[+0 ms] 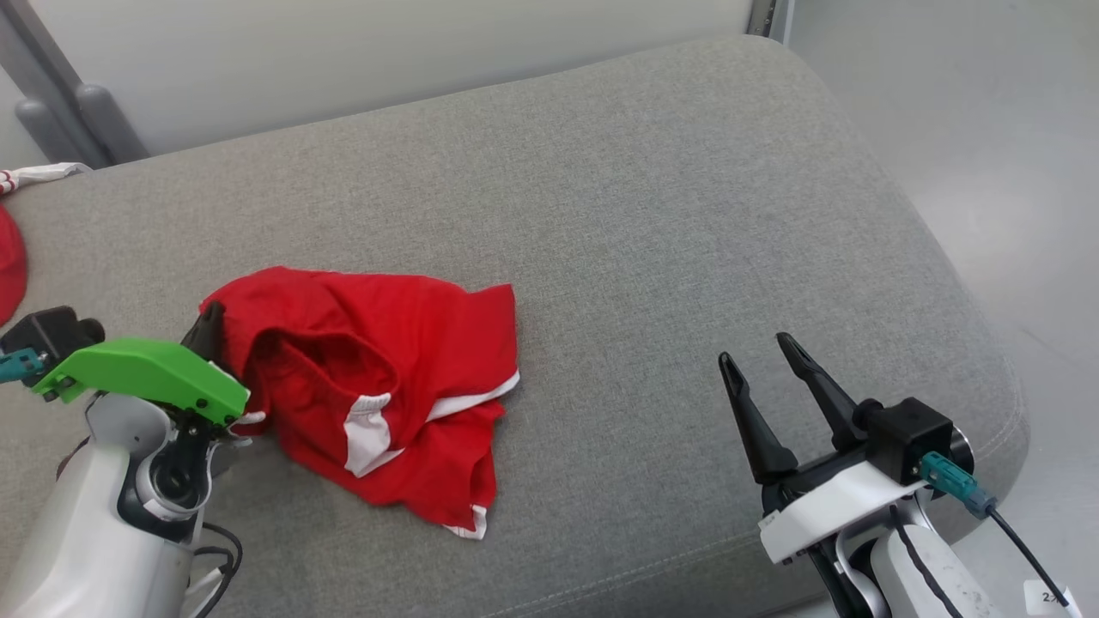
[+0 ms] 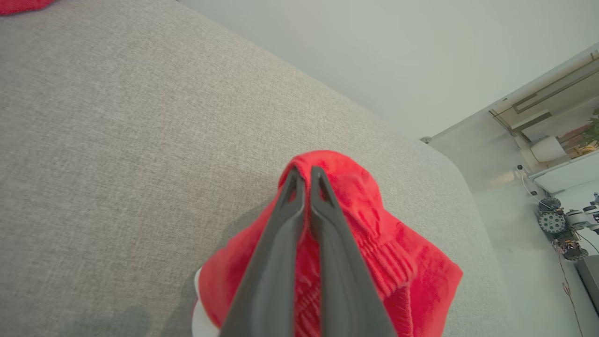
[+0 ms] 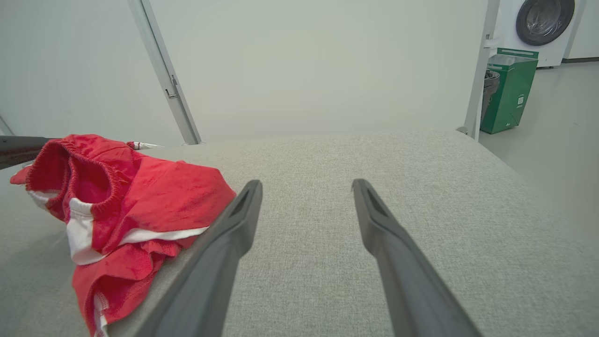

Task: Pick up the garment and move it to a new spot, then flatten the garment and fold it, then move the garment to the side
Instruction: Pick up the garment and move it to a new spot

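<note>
Shorts [image 1: 403,369] crumpled on surface [image 1: 644,215]. L pincer [image 2: 303,174] clamped on waistband at shorts' left edge, prob. for lift to new spot. R pincer [image 1: 755,350] apart, well right of shorts, empty; likely reserved for flattening.

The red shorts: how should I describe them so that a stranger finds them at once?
Start from the big grey cushion; on its near left part lie the shorts, a crumpled red heap. The left claw pinches their edge. Unlike the red cloth at the far left edge, they have white stripes and an elastic waistband.
</note>
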{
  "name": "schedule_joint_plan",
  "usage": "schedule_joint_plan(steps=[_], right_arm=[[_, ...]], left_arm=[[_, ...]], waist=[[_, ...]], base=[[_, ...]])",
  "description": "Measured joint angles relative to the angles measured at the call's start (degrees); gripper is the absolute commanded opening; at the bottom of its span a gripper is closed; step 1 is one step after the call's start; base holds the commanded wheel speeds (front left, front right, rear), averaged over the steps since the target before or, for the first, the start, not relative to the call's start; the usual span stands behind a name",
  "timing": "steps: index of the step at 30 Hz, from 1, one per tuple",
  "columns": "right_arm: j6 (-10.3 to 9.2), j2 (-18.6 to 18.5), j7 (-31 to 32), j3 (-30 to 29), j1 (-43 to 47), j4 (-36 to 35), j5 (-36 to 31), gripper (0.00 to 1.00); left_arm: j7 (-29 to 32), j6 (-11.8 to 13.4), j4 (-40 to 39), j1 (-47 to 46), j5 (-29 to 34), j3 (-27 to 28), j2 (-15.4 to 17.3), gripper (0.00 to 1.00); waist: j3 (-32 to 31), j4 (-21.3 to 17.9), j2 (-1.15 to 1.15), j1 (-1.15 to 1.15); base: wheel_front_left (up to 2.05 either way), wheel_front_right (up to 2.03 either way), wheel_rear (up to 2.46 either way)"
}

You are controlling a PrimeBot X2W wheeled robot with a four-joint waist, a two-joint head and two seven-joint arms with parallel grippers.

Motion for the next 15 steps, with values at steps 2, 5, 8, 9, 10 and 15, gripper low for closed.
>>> schedule_joint_plan(steps=[2, 5, 8, 9, 10, 15], right_arm=[[0.0, 0.0, 0.0, 0.3, 0.1, 0.0, -0.1, 1.0], [0.0, 0.1, 0.0, 0.4, 0.9, 0.0, -0.2, 1.0], [0.0, 0.1, 0.0, 0.9, 0.9, 0.0, -0.2, 1.0], [0.0, 0.1, 0.0, 1.1, 0.9, 0.1, -0.2, 1.0], [0.0, 0.1, 0.0, 1.3, 0.9, 0.0, -0.2, 1.0], [0.05, 0.1, 0.0, 2.3, 0.9, 0.1, -0.4, 1.0]], left_arm=[[-0.6, 0.5, 1.8, 0.5, -0.9, 1.2, 0.6, 0.0], [-1.0, 0.5, 3.4, 0.5, -1.1, 1.5, 0.5, 0.0], [-1.5, 0.5, 5.1, 0.5, -1.2, 1.9, 0.4, 0.31], [-1.5, 0.5, 5.6, 0.5, -1.2, 2.2, 0.4, 0.34], [-1.5, 0.5, 5.9, 0.5, -1.4, 2.5, 0.4, 0.41], [-2.5, 0.5, 7.2, 0.5, -1.5, 3.5, 0.6, 0.93]], waist=[[0.0, 0.1, 0.0, 0.0], [-0.2, 0.6, 0.0, 0.0], [-0.3, 1.1, 0.0, 0.0], [-0.4, 1.2, 0.0, 0.0], [-0.5, 1.4, 0.0, 0.0], [-0.6, 1.7, 0.0, 0.0]], base=[[0.0, 0.0, 0.0], [0.0, 0.0, 0.0], [0.0, 0.0, 0.0], [0.0, 0.0, 0.0], [0.0, 0.0, 0.0], [0.0, 0.0, 0.0]])
